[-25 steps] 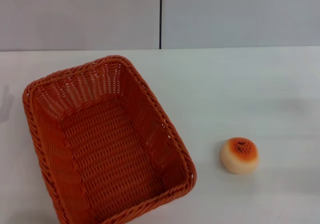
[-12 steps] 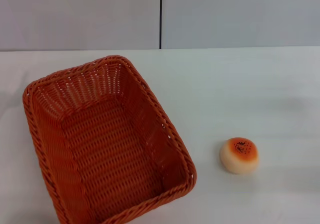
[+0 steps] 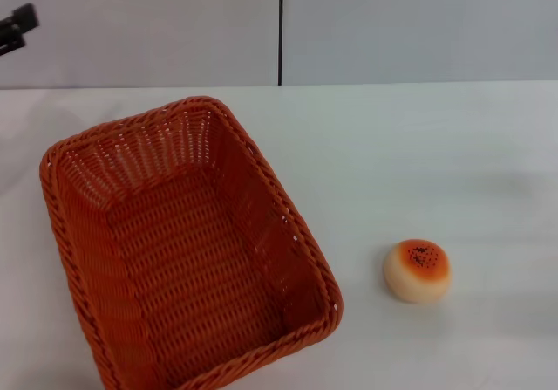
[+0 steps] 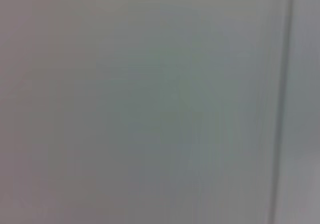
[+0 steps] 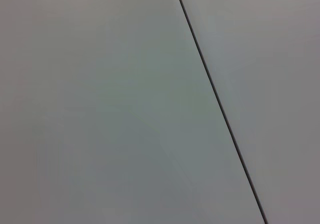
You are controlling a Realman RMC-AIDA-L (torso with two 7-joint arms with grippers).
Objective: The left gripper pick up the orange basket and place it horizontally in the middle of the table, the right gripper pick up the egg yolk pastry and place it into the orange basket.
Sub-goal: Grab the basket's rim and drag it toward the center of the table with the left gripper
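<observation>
The orange basket lies empty on the left half of the white table in the head view, its long side running at a slant from back left to front right. The egg yolk pastry sits on the table to the basket's right, a short gap away. A black tip of my left gripper shows at the upper left edge, high above the table and well behind the basket. My right gripper is out of view. Both wrist views show only a plain grey wall.
A grey wall with a dark vertical seam stands behind the table's far edge. The same kind of seam crosses the right wrist view. Bare tabletop stretches to the right and behind the pastry.
The black tip of my left gripper has come into the head view at the upper left edge. The basket and pastry have not moved.
</observation>
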